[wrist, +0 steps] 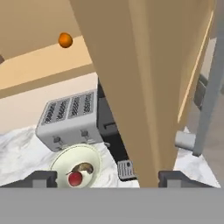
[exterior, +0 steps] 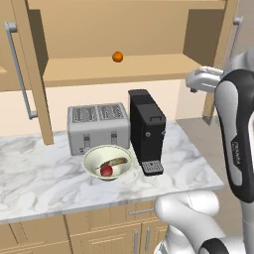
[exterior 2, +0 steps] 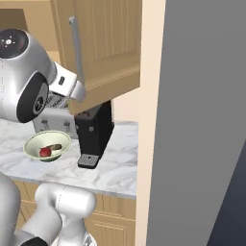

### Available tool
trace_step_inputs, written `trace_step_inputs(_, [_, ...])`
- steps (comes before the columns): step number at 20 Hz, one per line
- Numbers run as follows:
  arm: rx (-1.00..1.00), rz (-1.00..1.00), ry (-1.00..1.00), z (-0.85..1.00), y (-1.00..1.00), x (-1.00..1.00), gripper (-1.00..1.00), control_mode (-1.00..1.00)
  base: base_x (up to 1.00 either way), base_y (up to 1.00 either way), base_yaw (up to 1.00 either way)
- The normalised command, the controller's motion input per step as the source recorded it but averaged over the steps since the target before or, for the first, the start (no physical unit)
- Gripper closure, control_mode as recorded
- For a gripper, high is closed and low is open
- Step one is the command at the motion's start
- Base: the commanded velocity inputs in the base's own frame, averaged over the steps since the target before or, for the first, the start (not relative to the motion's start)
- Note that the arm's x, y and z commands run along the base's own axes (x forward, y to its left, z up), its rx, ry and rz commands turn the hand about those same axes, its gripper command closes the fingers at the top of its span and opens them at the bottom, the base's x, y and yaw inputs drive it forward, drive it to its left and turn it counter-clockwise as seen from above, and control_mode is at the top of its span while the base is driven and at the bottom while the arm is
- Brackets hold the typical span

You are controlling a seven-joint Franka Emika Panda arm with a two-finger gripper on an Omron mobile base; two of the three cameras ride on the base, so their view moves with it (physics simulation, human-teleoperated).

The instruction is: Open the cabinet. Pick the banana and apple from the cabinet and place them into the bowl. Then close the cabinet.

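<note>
The gripper (wrist: 106,177) stands wide apart, its fingers (wrist: 43,178) either side of the open right door's edge of the cabinet (wrist: 131,87), which blocks most of the coffee machine (exterior: 146,130) from the hand view. Below, the apple (exterior: 106,171) and banana (exterior: 114,162) lie in the bowl (exterior: 94,156) before the toaster (exterior: 97,127). An orange ball (exterior: 117,57) sits on the shelf.
</note>
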Motion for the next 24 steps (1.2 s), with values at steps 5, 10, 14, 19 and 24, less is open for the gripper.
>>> trace_step_inputs(5, [-0.01,0.07,-0.38,-0.39,-0.08,0.96,-1.0,-1.0,0.0,0.0,0.0])
trace_step_inputs(10, [-0.01,0.05,-0.34,-0.37,-0.01,0.99,-1.0,-1.0,0.0,0.0,0.0])
trace_step_inputs(14, [-0.01,0.01,-0.21,-0.18,-0.02,0.92,-1.0,-1.0,0.0,0.0,0.0])
trace_step_inputs(19, [-0.01,0.0,-0.04,0.0,-0.04,0.89,-1.0,-1.0,0.0,0.0,0.0])
trace_step_inputs(24, [-0.02,0.0,0.0,0.0,0.0,0.94,-1.0,-1.0,0.0,0.0,0.0])
